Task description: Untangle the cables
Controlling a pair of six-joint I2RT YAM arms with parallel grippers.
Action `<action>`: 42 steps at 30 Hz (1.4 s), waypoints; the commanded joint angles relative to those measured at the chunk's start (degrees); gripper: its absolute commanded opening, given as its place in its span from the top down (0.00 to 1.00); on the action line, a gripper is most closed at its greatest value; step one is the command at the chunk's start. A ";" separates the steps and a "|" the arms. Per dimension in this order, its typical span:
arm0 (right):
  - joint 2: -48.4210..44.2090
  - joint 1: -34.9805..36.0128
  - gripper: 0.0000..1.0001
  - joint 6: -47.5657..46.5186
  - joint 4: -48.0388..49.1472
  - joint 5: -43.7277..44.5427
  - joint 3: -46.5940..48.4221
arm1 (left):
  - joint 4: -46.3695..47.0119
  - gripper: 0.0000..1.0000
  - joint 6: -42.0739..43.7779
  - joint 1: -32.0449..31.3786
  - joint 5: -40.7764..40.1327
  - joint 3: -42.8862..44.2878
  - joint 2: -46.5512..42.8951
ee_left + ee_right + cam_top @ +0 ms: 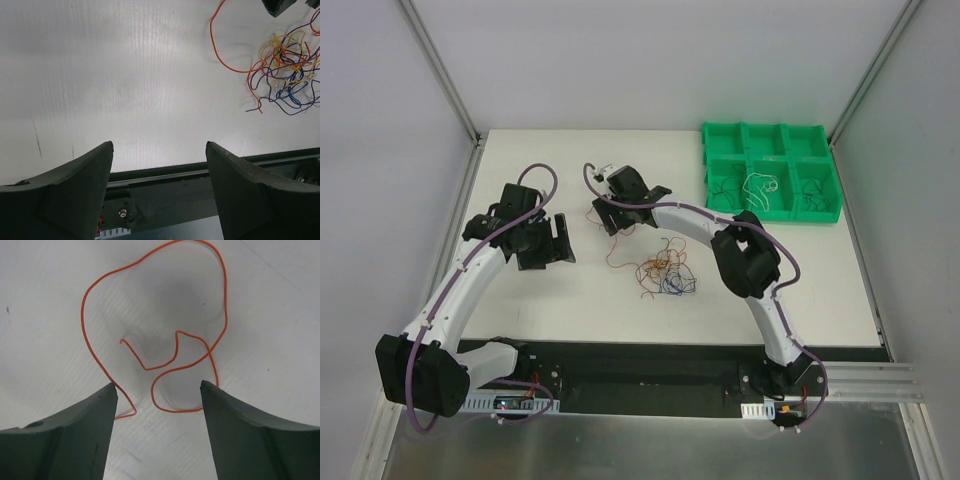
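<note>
two open hands, one loose orange wire, one knot still tied

my right hand [610,212] hangs over the white table [560,300], left of its middle. its two fingers stand well apart with nothing between them. in my right wrist view the hand [159,385] looks straight down on a single orange wire [83,320] lying flat on the table in a big open loop with a smaller curl inside it. the lower bends of that wire run between my fingertips and under the left one, but i cannot tell whether a fingertip touches it.

my left hand [552,240] is further left, near the right one but apart from it. it is wide open too and holds nothing. from its wrist view the hand [160,145] has mostly bare table in front of it.

the knot of cables [665,272] sits near the middle of the table, just to the right of my right hand and nearer the front edge. in the left wrist view the knot [285,65] shows orange, yellow, blue and dark strands crossing each other. an orange strand [216,45] arcs out of it toward the right hand.

a green tray [770,127] with compartments stands at the far right corner. a pale wire [760,188] lies in its near middle compartment, and thin dark ones lie in the compartments on either side.
</note>
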 commanded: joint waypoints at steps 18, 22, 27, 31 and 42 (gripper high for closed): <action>7.50 -0.05 0.72 6.84 -3.65 3.13 9.72 | 0.36 0.26 3.23 -0.41 1.54 -2.52 -1.27; 7.85 0.04 0.81 5.52 -3.65 2.96 9.63 | 0.45 0.26 3.14 -0.41 1.62 -2.60 -1.18; 6.98 -0.66 1.00 7.00 -11.54 -3.16 20.66 | 0.36 0.27 3.40 -0.32 0.40 -3.57 -1.88; -0.65 -3.56 1.00 12.43 -14.03 -6.00 25.98 | 0.62 0.27 3.32 -0.23 -0.48 -2.96 -0.75; -14.74 -17.88 1.00 27.13 -1.64 -6.09 26.58 | 2.82 0.27 0.24 0.03 1.54 -1.98 0.14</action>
